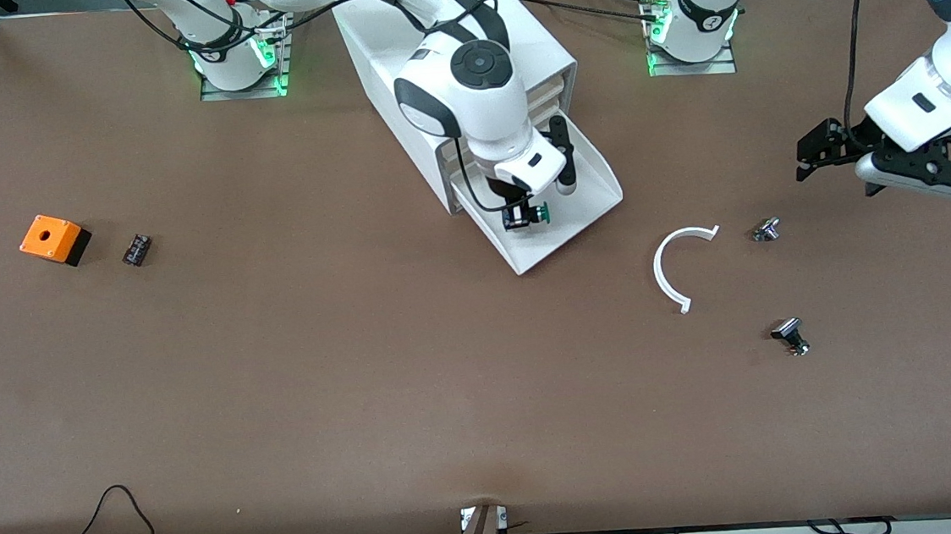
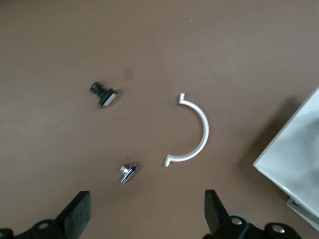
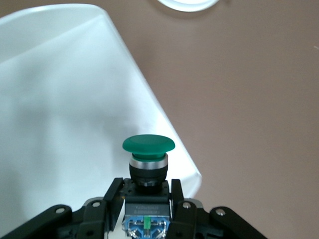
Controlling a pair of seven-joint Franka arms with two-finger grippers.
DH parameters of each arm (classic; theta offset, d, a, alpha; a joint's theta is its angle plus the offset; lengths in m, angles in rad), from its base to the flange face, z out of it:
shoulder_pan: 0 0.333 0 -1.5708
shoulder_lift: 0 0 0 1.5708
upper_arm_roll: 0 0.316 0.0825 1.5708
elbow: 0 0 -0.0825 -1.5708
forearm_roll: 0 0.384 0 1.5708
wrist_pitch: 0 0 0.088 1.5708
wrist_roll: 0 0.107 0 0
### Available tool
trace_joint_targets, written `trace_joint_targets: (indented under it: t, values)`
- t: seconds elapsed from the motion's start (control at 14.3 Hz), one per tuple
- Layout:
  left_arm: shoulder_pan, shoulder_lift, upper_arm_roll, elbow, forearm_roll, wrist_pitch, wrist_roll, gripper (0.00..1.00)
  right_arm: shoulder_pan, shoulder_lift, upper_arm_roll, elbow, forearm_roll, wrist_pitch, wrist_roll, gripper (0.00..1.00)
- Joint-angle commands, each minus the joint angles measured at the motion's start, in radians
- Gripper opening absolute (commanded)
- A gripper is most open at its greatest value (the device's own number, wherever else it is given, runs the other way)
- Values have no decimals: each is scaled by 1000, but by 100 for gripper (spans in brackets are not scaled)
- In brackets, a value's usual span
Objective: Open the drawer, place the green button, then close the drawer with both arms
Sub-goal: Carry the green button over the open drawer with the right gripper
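1. Nearest the front edge of the bench lies the black-capped button (image 1: 790, 336), toward the left arm's end, with the silver knob (image 1: 766, 230) and a white half-ring (image 1: 679, 264) farther from the camera.
2. Step in hand, as I judge it: placing. The drawer (image 1: 561, 222), lowest on the cabinet (image 1: 460, 73), stands pulled out, and the right gripper (image 1: 520, 215) hangs over its tray, fingers clamped on the dark body of the green button (image 3: 148, 145), cap sideways.
3. Next move, by my reading: lower a little, let go so the button rests on the tray floor, not its flared lip, then lift clear before any push.
4. The left gripper (image 1: 832, 156) waits over the bench near its left-arm end, jaws spread wide, holding nothing; closing the drawer probably falls to it or to both.
5. Count: 1 green button, 1 black-capped button, 1 knob, 1 half-ring, 1 orange box (image 1: 53, 239), 1 small black block (image 1: 136, 249), 2 arms.
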Motion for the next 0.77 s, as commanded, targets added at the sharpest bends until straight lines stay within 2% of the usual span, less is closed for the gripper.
trace_joint_targets:
  t: [0.0,0.21,0.42,0.7]
  values:
    - [0,-21,-10,38,89,-76,-102,100,58,44,-7,38,-22,-12,-8,33]
    - [0,-33,-15,43,117,-100,-198,100,84,66,-8,37,-54,-17,-15,33]
    - [0,-32,-15,43,117,-99,-212,100,90,87,-8,34,-73,-18,-12,33]
    - [1,-31,-5,36,103,-100,-274,100,109,136,-20,37,-74,45,20,34]
